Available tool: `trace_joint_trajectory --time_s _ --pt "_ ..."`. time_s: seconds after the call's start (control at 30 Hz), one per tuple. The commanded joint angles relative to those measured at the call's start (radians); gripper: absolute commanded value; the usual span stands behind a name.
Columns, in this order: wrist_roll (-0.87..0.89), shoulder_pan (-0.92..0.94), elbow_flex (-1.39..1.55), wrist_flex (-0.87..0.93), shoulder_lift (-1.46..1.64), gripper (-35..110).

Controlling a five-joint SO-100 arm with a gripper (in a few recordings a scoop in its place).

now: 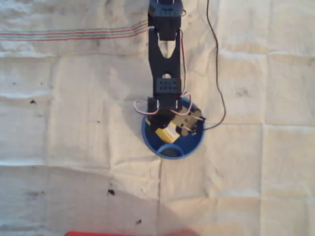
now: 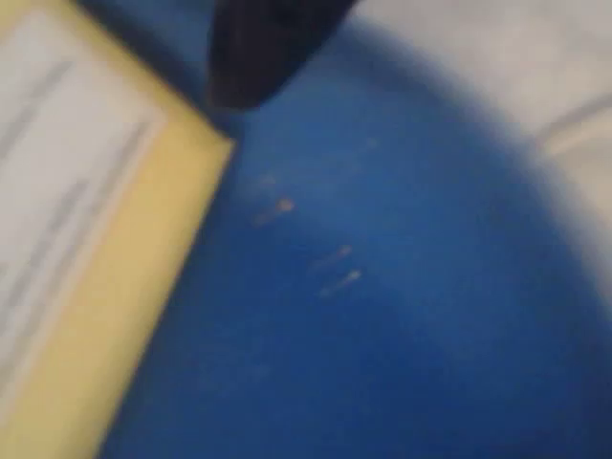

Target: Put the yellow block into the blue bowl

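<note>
Overhead, the black arm (image 1: 165, 54) reaches down from the top edge of the picture, and its gripper (image 1: 170, 129) sits over the blue bowl (image 1: 189, 147). Between the gripper's parts, the yellow block (image 1: 166, 133) shows as a small yellow patch, lying within the outline of the bowl's rim and toward its left half. The block rests in the bowl with the gripper part open, though the wrist hardware hides the fingertips from above. Red and white wires (image 1: 141, 104) loop beside the wrist, and a thin black cable (image 1: 216, 59) runs down the cloth to the bowl's right side.

From the wrist camera, the yellow block (image 2: 105, 277) fills the left part of the frame, its pale top face crossed by faint grey lines and its yellow side face turned to the right. A dark finger (image 2: 263, 48) comes down from the top edge and meets the block's upper right corner. Behind both spreads the blurred blue bowl (image 2: 382, 306) interior, with pale cloth visible past its rim at the upper right.

A creased white cloth (image 1: 59, 123) with thin red and grey stripes near the upper left covers the table. A red strip (image 1: 123, 233) shows at the bottom edge.
</note>
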Motion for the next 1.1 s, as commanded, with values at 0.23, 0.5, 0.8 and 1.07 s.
trace_joint_trajectory --time_s 0.23,0.5,0.8,1.07 --pt "-0.006 -0.075 -0.069 0.066 0.360 2" --pt "0.005 -0.170 -0.072 0.066 0.666 0" --pt "0.006 -0.199 -0.063 0.064 0.923 0" --pt "-0.009 -0.198 -0.060 0.066 1.071 0"
